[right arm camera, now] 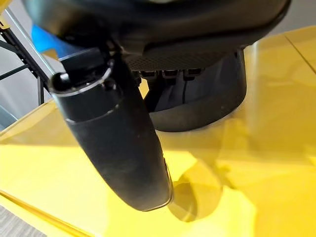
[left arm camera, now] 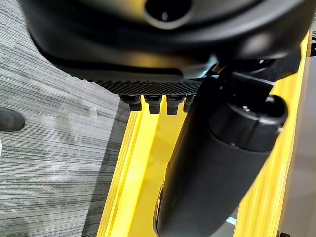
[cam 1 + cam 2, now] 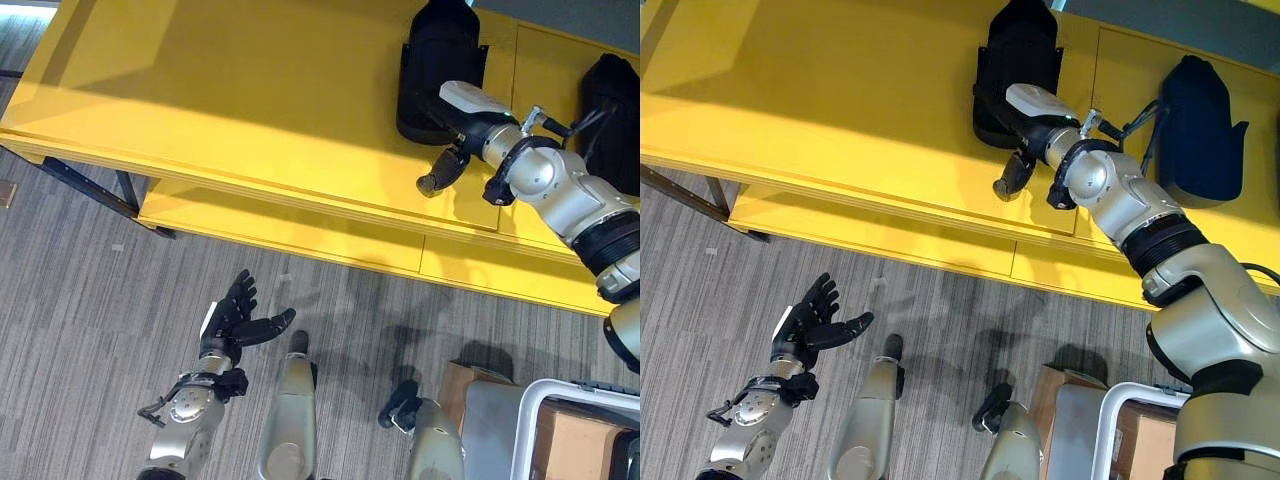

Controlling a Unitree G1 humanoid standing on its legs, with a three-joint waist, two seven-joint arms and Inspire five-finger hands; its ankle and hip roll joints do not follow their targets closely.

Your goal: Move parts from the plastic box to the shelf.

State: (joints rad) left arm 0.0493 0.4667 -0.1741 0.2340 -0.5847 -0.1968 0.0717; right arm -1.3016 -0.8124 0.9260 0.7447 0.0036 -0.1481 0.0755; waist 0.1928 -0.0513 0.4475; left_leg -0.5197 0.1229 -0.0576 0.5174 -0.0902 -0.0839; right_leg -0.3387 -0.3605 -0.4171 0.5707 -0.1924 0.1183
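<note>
**Operator:** From the left: my left hand (image 3: 232, 322) is held high over the carpet, fingers spread, holding nothing.

**Spotter:** And the part?

**Operator:** The black part (image 3: 436, 66) stands on the yellow shelf (image 3: 230, 95). My right hand (image 3: 1035, 128) is against its base; the fingers are spread open, so they do not grip. A second black part (image 3: 1198, 117) sits further right.

**Spotter:** Handling?

**Operator:** Looks like rigid moulded plastic, probably light, smooth. I'd hold it round the lower body. Its long axis runs away from the shelf's front edge, narrow end farthest.
</note>
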